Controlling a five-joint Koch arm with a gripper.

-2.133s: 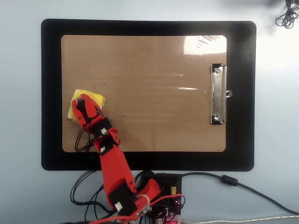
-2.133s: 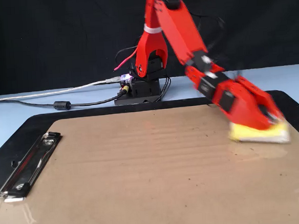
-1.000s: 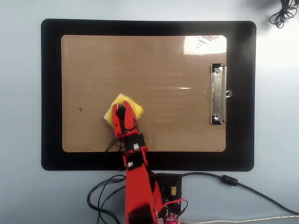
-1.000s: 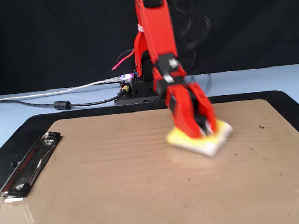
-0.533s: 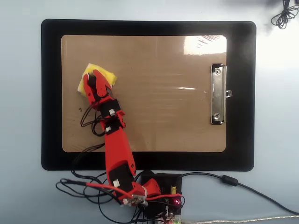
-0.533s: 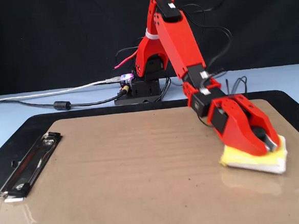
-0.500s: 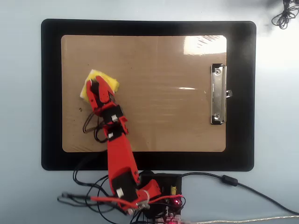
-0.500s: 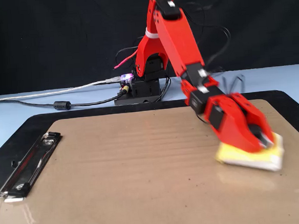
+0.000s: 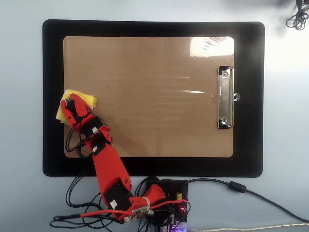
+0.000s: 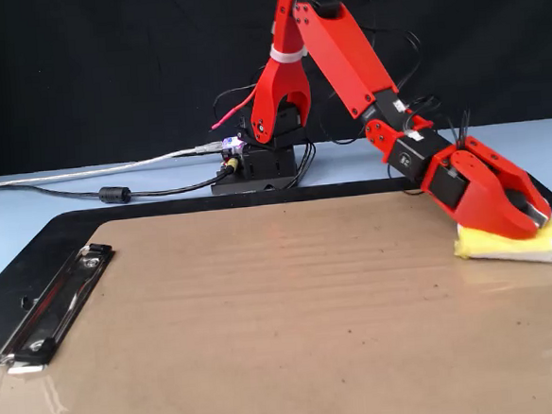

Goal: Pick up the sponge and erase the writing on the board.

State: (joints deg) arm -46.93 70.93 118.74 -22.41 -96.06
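1 gripper (image 9: 72, 103) presses sponge (image 9: 64, 108) over board's (image 9: 159, 96) left edge.

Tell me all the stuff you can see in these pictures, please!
sponge: one, yellow with a white base, at the board's left edge in the overhead view, partly over the mat, under the gripper
board: one, glossy brown, lying in the middle of the mat; no writing shows on it, only tiny dark specks
clip: one, silver metal, at the board's right end in the overhead view
mat: one, black, under the board
table: one, pale blue
cables: several, grey and black, by the arm's base; another coil at the overhead view's top right corner
arm: one, red, reaching from its base over the board
gripper: one, red, closed on the sponge
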